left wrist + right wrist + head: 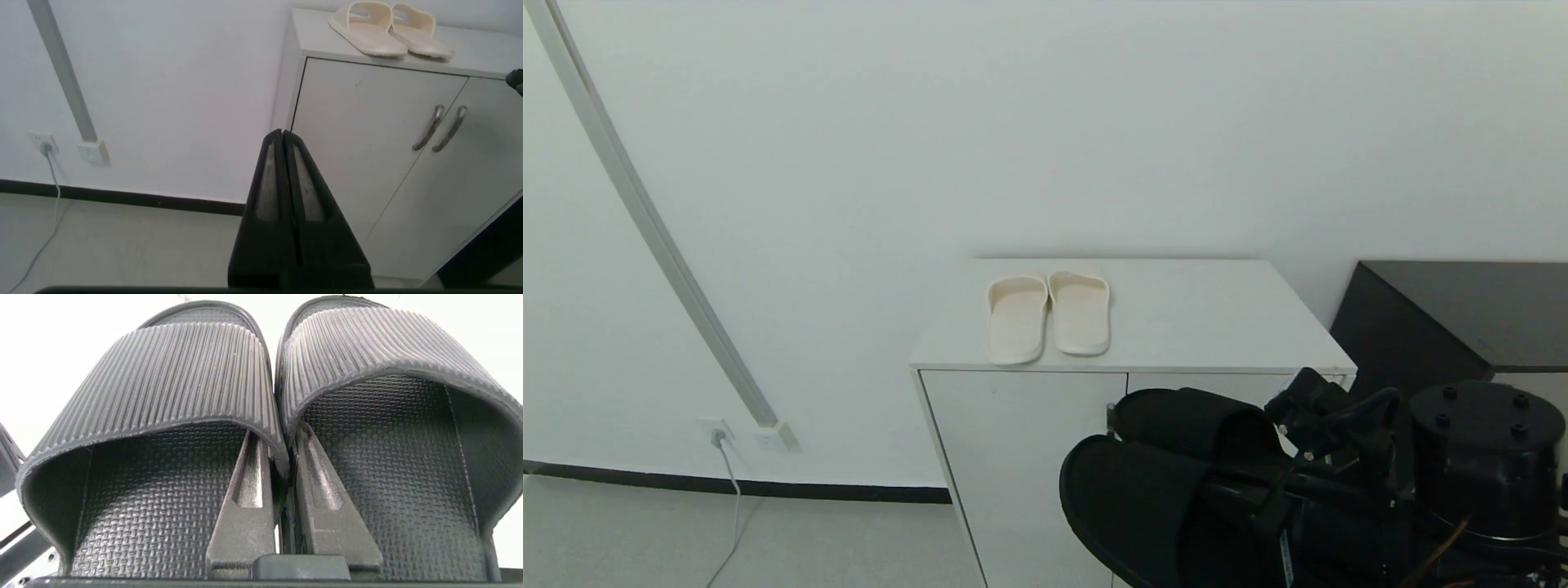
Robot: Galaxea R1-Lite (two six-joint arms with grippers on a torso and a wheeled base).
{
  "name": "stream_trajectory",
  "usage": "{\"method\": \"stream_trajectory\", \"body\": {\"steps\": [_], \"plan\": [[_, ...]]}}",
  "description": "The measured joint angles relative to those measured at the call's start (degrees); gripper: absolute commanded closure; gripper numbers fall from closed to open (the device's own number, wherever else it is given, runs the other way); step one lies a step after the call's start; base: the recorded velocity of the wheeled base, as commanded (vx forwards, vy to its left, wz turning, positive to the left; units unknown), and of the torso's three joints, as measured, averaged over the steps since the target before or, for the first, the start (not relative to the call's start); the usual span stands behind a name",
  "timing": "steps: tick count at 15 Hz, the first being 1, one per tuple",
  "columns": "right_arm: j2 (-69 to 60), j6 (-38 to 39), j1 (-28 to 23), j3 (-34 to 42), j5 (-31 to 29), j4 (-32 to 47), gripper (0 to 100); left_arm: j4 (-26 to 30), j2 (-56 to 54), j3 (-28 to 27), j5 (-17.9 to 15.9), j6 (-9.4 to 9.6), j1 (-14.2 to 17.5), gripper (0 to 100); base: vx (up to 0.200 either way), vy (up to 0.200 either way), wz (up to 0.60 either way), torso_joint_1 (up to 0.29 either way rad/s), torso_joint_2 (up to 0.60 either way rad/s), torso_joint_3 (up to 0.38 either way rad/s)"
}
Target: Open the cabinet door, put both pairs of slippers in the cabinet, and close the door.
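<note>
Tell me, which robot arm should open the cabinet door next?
Left, probably. The left gripper is empty and faces the closed cabinet door and its handles; the right gripper is clamped on the black slippers.

Cabinet [1176, 314]: white, two doors, both shut, metal bar handles [441, 128] side by side where the doors meet; centre-right of the head view, against the wall.
Cream slippers [1062, 318]: pair side by side, soles down, toes toward the wall; on the cabinet top, left part.
Black slippers [1168, 474]: ribbed straps, textured footbeds; side by side, adjoining inner edges pinched by the right gripper [279, 437]; lower right of the head view, before the cabinet doors.
</note>
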Motion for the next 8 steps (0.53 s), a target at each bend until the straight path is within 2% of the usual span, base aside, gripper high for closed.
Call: {"method": "stream_trajectory", "body": {"steps": [2,3,8], "plan": [[0.02,0.00,0.02,0.11,-0.02,0.00,100,0.00,0.00,0.00,-0.06,-0.06,-0.02,100,0.000,0.000,0.00,-0.225,0.55,0.330],[0.02,0.00,0.11,0.18,-0.02,0.02,100,0.02,0.00,0.00,-0.11,-0.06,-0.02,0,0.000,0.000,0.00,-0.232,0.54,0.310],[0.02,-0.02,0.48,0.44,-0.11,0.00,100,0.02,0.00,0.00,-0.06,0.02,-0.02,0,0.000,0.000,0.00,-0.210,0.53,0.322]]}}
